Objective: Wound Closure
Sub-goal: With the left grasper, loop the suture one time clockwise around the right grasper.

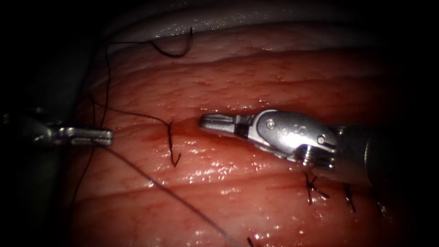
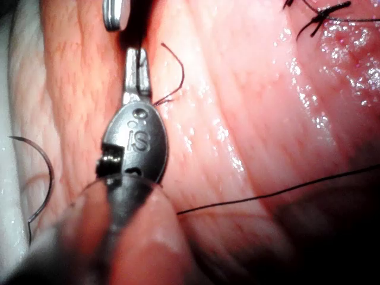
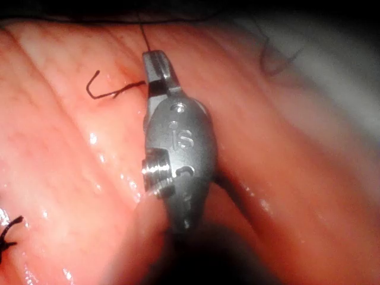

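The curved needle (image 1: 173, 56) lies free on the far edge of the tissue (image 1: 256, 77), held by neither tool; it also appears beside the left tool (image 2: 50, 175). Its thread (image 1: 137, 114) runs down the left side and across to a stitch at the cut's left end, where a short tail (image 1: 171, 146) sticks out. The left tool (image 1: 99, 136) is left of that stitch, jaws shut on the thread (image 2: 141, 77). The right tool (image 1: 204, 121) hovers just right of the stitch, jaws shut with nothing between them (image 3: 157, 68). The tail (image 3: 113, 93) lies next to them.
Finished knotted stitches (image 1: 313, 187) sit lower right below the right tool's wrist, and show again (image 2: 323, 15). A loose strand of thread (image 1: 183, 201) crosses the near tissue diagonally. A pale surface (image 1: 183, 23) borders the tissue's far edge.
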`<state>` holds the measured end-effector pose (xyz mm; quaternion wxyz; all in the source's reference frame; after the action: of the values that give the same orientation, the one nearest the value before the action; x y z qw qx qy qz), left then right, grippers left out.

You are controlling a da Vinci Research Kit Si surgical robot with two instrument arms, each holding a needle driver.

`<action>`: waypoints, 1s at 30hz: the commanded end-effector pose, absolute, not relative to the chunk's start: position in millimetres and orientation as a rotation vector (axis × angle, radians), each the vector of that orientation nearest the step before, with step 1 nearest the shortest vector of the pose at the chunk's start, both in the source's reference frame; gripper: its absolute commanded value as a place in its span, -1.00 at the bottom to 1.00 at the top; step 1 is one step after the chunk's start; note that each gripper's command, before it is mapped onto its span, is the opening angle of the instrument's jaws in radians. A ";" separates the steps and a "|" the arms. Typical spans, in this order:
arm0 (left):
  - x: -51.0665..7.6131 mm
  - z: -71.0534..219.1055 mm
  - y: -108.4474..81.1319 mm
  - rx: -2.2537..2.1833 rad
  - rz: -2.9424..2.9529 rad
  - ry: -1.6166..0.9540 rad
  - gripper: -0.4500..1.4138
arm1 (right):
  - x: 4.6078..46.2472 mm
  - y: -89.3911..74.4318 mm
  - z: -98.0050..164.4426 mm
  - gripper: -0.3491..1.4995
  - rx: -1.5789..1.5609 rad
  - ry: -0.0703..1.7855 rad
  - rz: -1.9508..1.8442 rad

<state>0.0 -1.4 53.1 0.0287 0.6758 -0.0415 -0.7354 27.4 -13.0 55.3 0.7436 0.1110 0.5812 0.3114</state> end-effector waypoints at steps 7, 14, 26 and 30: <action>-1.9 52.3 -2.2 1.944 -2.305 -0.242 -1.00 | 37.6 -12.3 61.1 -1.00 0.514 1.177 0.660; -2.9 51.7 -2.8 1.891 -2.308 -0.289 -1.00 | 41.9 -13.1 63.9 -1.00 0.687 1.244 0.527; -4.8 53.0 -4.1 1.889 -2.255 -0.263 -1.00 | 46.6 -11.9 64.6 -1.00 0.859 1.385 0.595; -5.1 53.8 -4.6 1.888 -2.239 -0.257 -1.00 | 47.5 -11.2 64.4 -1.00 0.877 1.434 0.621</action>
<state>-4.6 -4.8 53.5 0.1019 0.6395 -0.0869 -0.7570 46.6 -11.4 64.0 0.6212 0.3846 0.6256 0.2738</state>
